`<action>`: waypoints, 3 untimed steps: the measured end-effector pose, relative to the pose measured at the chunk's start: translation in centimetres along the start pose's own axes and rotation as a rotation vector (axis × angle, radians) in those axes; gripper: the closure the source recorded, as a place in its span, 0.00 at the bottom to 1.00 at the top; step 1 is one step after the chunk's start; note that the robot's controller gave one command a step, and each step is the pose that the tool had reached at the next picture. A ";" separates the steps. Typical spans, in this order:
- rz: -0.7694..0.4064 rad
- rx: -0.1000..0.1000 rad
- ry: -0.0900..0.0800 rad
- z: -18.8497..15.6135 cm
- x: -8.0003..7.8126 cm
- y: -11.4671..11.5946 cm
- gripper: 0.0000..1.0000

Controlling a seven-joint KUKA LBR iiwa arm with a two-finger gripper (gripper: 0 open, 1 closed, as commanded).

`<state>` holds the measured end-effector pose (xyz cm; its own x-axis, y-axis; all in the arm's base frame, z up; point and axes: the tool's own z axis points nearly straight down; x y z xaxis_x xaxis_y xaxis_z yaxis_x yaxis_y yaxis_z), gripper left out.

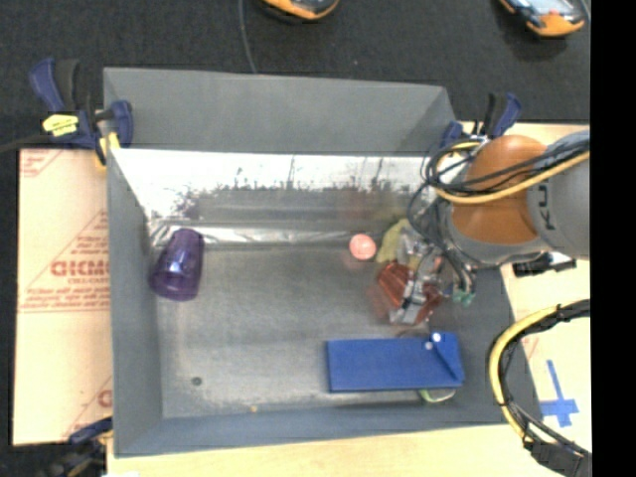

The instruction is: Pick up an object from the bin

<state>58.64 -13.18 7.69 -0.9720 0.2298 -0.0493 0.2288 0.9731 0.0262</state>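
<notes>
Gripper (pixel 412 291) stood low in the bin (pixel 278 177), close to the right wall, directly over a red-brown lump (pixel 391 284). Whether the claw was wide or narrow could not be told, as the wrist and cables masked it. No hold was confirmed.

The lump lay about midway along the right wall, between a pink ball (pixel 362 247) toward the back wall and a blue slab (pixel 393 364) along the front wall, apart from both. A yellow scrap (pixel 399 235) lay just behind it. A purple cup (pixel 178 263) lay on its side by the left wall, well apart.

Judgement: the lump appeared small, irregular and probably light, and possibly soft. Its surface was unclear. The best hold would be from above, across its narrower middle, clear of the slab.
</notes>
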 end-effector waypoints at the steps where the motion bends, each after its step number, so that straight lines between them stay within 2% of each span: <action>1: -0.002 0.000 0.000 0.0 0.0 0.0 1.00; 3: -0.009 -0.003 -0.005 -0.8 0.1 0.0 1.00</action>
<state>58.51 -13.15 8.49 -0.9736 0.2216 -0.0549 0.2203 0.9750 0.0285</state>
